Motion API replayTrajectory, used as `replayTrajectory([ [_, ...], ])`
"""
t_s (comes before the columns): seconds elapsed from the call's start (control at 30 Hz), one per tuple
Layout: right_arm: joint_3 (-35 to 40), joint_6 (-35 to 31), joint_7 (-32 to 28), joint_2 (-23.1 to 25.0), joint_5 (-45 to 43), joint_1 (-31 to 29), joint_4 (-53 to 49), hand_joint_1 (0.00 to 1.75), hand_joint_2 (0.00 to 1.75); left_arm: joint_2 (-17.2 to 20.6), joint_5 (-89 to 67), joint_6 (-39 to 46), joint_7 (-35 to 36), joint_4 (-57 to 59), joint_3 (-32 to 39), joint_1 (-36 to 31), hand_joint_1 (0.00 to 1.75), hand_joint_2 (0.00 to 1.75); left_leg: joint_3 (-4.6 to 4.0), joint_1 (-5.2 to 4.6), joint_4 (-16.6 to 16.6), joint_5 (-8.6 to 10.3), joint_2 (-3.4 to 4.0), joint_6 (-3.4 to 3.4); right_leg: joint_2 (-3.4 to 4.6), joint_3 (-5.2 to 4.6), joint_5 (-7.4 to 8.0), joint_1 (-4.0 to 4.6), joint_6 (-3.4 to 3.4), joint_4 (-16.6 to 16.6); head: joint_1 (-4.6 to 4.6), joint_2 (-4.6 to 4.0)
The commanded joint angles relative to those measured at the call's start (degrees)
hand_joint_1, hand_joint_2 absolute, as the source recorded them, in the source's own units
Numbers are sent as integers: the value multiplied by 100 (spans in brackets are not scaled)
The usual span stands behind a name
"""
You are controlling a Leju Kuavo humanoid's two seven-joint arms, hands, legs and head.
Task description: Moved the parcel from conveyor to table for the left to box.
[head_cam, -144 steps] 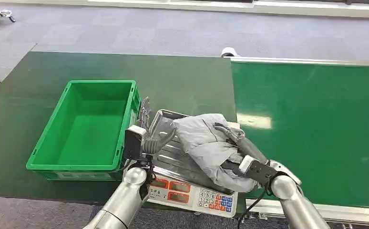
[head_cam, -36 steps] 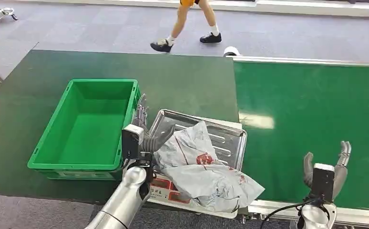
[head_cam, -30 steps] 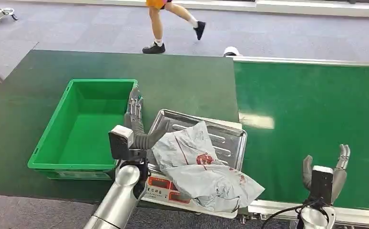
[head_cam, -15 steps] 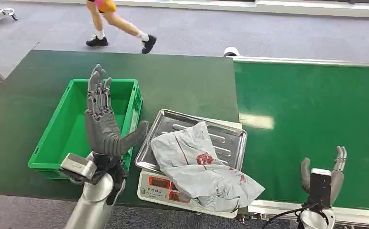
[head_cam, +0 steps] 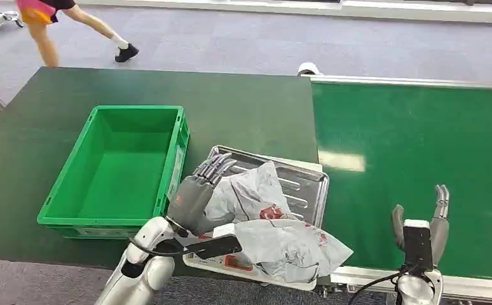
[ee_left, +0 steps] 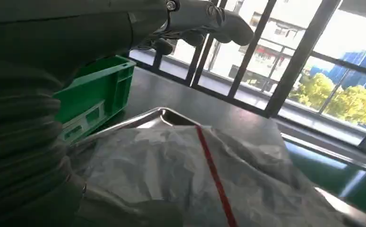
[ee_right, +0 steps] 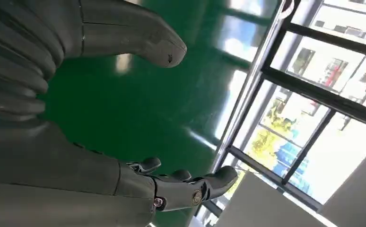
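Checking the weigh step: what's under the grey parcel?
The grey parcel lies on a metal tray atop a scale. The parcel and the left hand cover most of the scale's front panel, so no reading is visible. The left robot hand reaches over it.

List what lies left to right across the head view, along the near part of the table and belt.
green crate → left hand → grey parcel on the scale's metal tray → right hand over the green conveyor belt.

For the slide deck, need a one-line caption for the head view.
Left robot hand reaches over grey parcel on the scale tray; green crate alongside.
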Motion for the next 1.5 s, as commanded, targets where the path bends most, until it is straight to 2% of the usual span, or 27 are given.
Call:
replayTrajectory([
  [0.03, 237, -6, 22, -17, 1, -154, 355, 0, 175, -29, -281, 62, 274, 900, -2, -318, 0, 175, 15, 2, -8, -1, 4, -1, -1, 15, 0, 3, -4, -9, 0, 0],
  [0.2, 197, -22, 22, 21, 4, -167, 341, 0, 175, -94, -325, 83, 102, 892, 50, -365, 0, 175, 18, 3, -13, 2, 4, 0, -3, 21, 4, 4, -6, -16, 0, 0],
  [0.27, 161, -6, 22, 45, 29, -174, 321, 0, 175, -110, -177, 67, -158, 779, 52, -335, 31, 175, 7, 2, -4, 0, 6, -1, 2, 8, 2, 3, -4, -6, 0, 0],
  [0.3, 153, -4, 22, 50, 38, -185, 322, 0, 175, -116, -139, 56, -210, 728, 43, -330, 175, 175, 13, 3, -9, 1, 8, -1, 2, 15, 4, 4, -5, -11, 0, 0],
  [0.43, 141, 0, 22, 35, 66, -215, 367, 0, 175, -116, 159, -78, -618, 654, -36, -331, 175, 175, 13, 5, -9, 0, 9, -2, 1, 16, 4, 6, -7, -14, 0, 0],
  [1.17, 251, 11, 22, -22, -60, -274, 435, 0, 175, -101, 309, -159, -834, 822, -57, -350, 175, 175, 10, 2, -6, -1, 6, -1, 2, 12, 1, 2, -5, -7, 0, 0],
  [1.23, 213, 32, 22, 12, -48, -223, 361, 0, 175, -109, 534, 99, -1126, 634, 43, -300, 175, 175, 13, 2, -7, -2, 9, -1, 4, 13, 1, 3, -5, -9, 0, 0],
  [1.43, 142, -17, 22, 86, -13, -145, 457, 0, 175, -529, 2186, 2017, -2230, 109, 752, -258, 175, 175, 11, 8, -5, -3, 8, -1, 1, 17, 2, 9, -6, -13, -2, 0],
  [1.5, 167, -95, 22, 74, -58, -68, 440, 0, 175, -318, 3613, 2683, -2230, -526, 330, -221, 175, 175, 2, 6, 0, -2, 1, -1, -2, 8, 0, 7, -4, -6, 0, 0],
])
